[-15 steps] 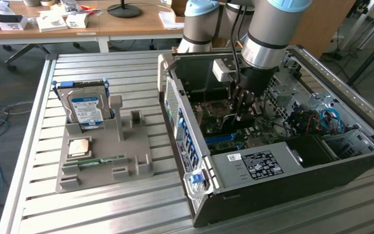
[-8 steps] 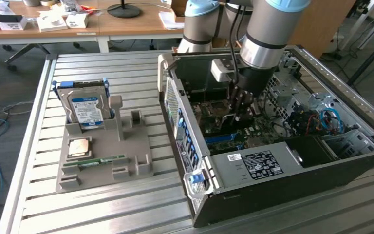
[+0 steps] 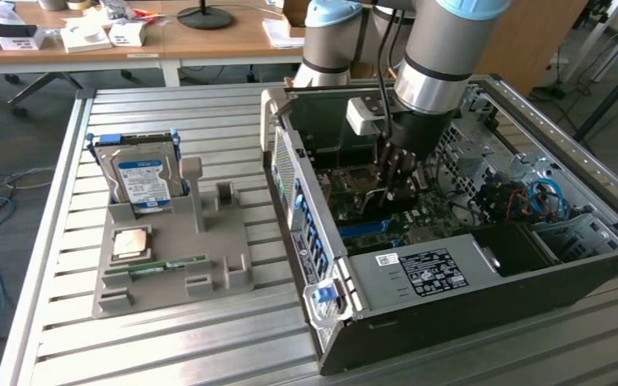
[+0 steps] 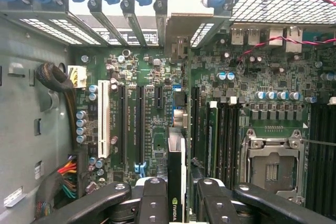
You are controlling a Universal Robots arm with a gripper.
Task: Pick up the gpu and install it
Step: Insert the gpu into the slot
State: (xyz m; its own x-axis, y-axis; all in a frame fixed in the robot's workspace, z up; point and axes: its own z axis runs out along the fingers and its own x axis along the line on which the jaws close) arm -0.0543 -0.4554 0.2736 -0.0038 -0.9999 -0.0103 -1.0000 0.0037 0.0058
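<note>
An open computer case (image 3: 417, 322) lies on its side on a slatted metal table (image 3: 180, 338), and the arm (image 3: 438, 48) is reached down into it from above. Beside the case, on the exterior view's left, a grey fixture (image 3: 223, 241) is seen with a hard drive (image 3: 142, 181) and a memory stick (image 3: 158, 265) in it; no card is seen in that fixture.

Inside the case the motherboard (image 4: 152, 77) is spread out under the wrist camera, with its long expansion slots (image 4: 131, 124) running side by side.

The gpu (image 4: 176, 182) is held edge-on over the board, just beside those slots (a maker's logo is visible on its upper edge). Its pale bracket (image 4: 186, 6) is up against the row of rear openings. The gripper (image 4: 178, 188) is clamped on the card, one finger to each side.

Whether the card's lower edge is already in a slot cannot be told, since that edge is hidden beneath the card.

The step in hand is judged to be the seating of the card. It would be done well if the card were kept upright and parallel to the slot, the bracket were lined up with its rear opening, and pressure were applied straight down and evenly along the length. A tilt is likely to jam one end, and the capacitors close by could be caught.
</note>
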